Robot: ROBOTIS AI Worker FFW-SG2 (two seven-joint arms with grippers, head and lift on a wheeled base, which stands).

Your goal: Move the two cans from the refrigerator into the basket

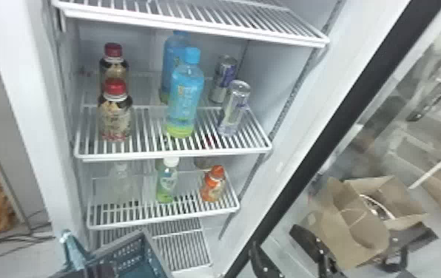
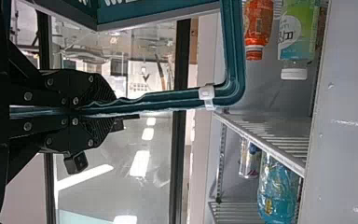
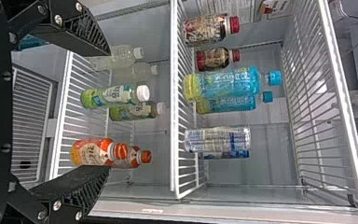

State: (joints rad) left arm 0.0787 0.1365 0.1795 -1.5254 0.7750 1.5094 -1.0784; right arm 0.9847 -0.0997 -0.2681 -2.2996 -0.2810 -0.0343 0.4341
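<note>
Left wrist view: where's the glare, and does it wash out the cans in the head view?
Left wrist view: bright streaks on the glass door. Head view: pale shine on the front can, outline readable. Right wrist view: upper shelf's edge gleams.

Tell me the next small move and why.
I'd raise the open right hand slightly toward the front can: its fingers appear nearer the lower shelf, while that can stands on the shelf above, ahead of the other can. The left hand grips the basket handle.
</note>
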